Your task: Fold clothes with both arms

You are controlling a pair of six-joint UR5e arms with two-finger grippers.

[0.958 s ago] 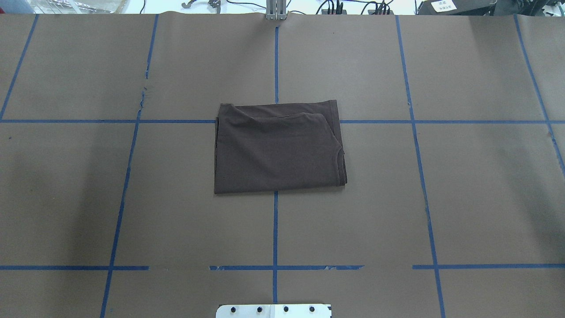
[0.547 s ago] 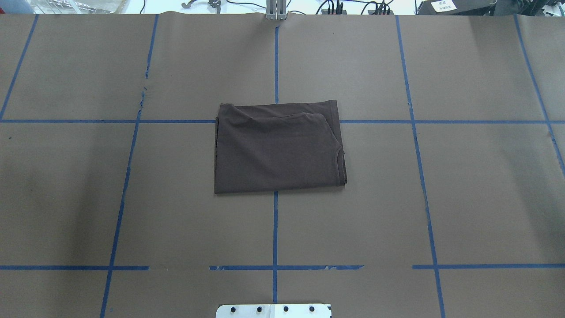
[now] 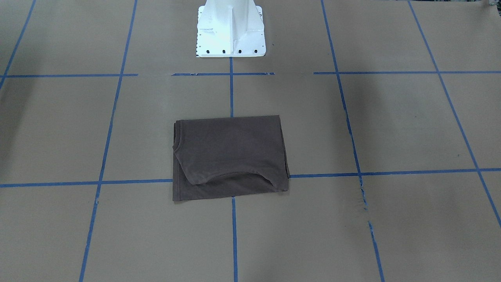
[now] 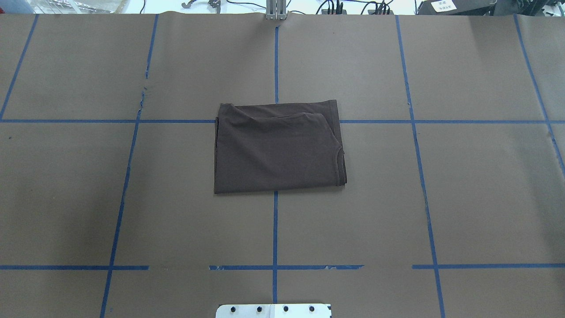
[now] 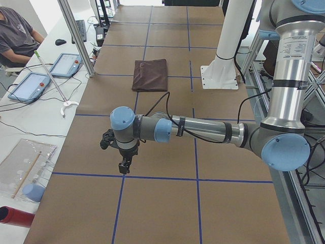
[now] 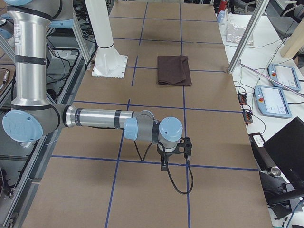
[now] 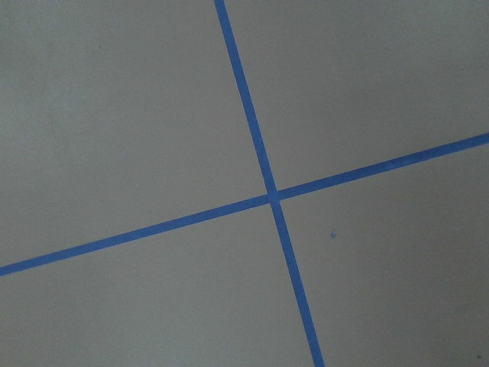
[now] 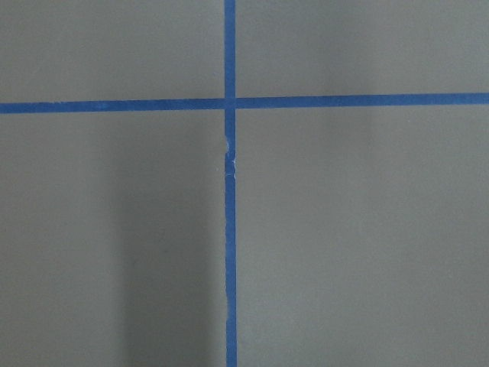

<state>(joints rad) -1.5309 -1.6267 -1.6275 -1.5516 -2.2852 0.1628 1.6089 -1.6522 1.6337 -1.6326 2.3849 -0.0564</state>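
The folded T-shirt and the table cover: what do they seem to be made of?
T-shirt: thin matte knit, likely cotton blend; soft creases, stitched hems. Table cover: seemingly brown paper, matte; small tears show along a blue tape line.

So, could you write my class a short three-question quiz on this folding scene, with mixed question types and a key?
1. True or false: the T-shirt lies spread out full length, sleeves showing.
2. Where are the left arm's fingers?
A. Pressing on the T-shirt
B. Over bare brown paper, well away from the T-shirt
C. Holding a sleeve
3. Fill the gap: the table's grid lines are made of ___ tape.

Key: 1 false, it is folded into a compact rectangle. 2 B. 3 blue.
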